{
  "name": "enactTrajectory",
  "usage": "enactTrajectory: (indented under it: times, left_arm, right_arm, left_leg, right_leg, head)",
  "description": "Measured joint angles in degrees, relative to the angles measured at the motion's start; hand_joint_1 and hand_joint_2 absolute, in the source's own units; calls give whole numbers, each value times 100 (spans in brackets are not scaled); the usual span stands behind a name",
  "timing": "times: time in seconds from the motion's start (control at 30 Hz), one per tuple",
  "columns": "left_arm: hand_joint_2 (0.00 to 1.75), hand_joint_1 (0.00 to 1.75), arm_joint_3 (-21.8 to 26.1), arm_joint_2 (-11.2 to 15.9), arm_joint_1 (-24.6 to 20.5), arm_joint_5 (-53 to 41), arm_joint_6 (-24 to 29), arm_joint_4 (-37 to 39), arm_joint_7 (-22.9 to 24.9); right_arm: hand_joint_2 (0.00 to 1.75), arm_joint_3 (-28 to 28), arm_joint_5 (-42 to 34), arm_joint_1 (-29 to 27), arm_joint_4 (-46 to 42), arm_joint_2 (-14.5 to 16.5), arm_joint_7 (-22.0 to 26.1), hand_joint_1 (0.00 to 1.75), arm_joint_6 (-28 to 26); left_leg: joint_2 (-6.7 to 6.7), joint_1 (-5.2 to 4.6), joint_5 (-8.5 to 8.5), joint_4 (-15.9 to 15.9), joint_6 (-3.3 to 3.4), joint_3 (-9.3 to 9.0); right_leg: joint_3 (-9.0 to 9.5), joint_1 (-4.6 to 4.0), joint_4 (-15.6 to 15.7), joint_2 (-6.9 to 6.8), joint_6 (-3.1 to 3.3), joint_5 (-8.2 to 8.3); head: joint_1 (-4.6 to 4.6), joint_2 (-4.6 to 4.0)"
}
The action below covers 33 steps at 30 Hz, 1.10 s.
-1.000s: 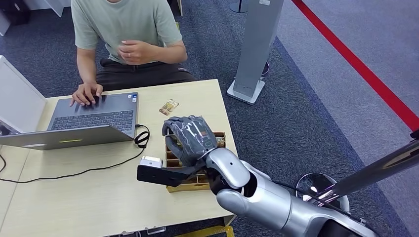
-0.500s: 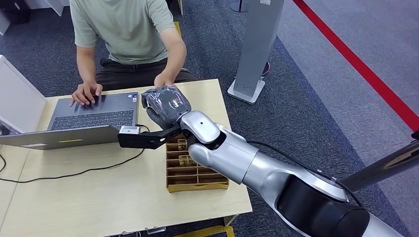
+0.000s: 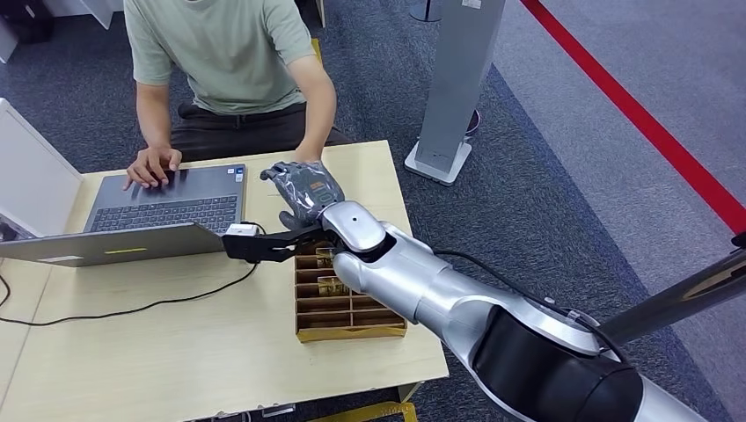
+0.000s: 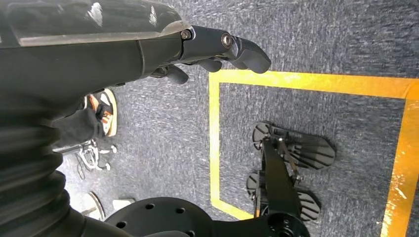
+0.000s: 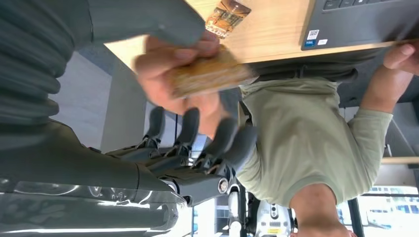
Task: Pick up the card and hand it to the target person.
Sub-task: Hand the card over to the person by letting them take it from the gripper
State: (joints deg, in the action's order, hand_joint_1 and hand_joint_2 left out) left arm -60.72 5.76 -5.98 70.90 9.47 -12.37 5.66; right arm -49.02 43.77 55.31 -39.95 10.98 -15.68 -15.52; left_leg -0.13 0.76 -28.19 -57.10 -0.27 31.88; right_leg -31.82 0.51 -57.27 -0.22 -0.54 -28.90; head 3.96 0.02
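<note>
The card (image 5: 210, 74), thin, light, stiff and best pinched by its edges, sits in the person's fingers (image 5: 168, 74), between the right hand's thumb and fingers, though blur hides whether the robot's loosely spread hand truly grips it.
</note>
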Motion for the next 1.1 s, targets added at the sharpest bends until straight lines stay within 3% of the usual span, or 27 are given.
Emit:
enactTrajectory:
  times: [0.4,0.6,0.8,1.0,1.1]
  left_arm:
    - [175,0,0,1,6,124,99,24,-28]
    - [175,0,0,-1,25,244,191,23,-18]
    - [175,0,9,-7,62,392,251,24,-36]
    - [175,0,50,-12,105,461,257,23,-86]
    - [175,0,62,-12,105,490,260,23,-125]
  right_arm:
    - [175,-42,-49,72,34,16,-15,0,-108]
    - [175,122,-602,-256,-1054,-378,-126,0,-162]
    - [175,592,-1624,-1503,-2931,-1169,268,0,-413]
    - [175,1396,-3357,-3546,-4644,-1939,2022,0,-614]
    - [175,1704,-3647,-4399,-5064,-2138,2424,0,-465]
  left_leg:
    - [2,0,0,-1,0,-2]
    - [2,0,0,-2,0,-4]
    - [-2,-1,-5,-3,5,-11]
    - [0,0,-20,-2,9,-12]
    - [2,0,-23,0,7,-12]
  right_leg:
    - [-2,0,0,1,0,0]
    - [0,0,3,1,0,0]
    - [8,0,17,-4,-2,-1]
    - [13,0,24,2,-4,-6]
    - [13,0,25,4,-3,-7]
  head:
    - [-1,1]
    - [-1,0]
    - [1,0]
    - [5,0]
    - [7,1]
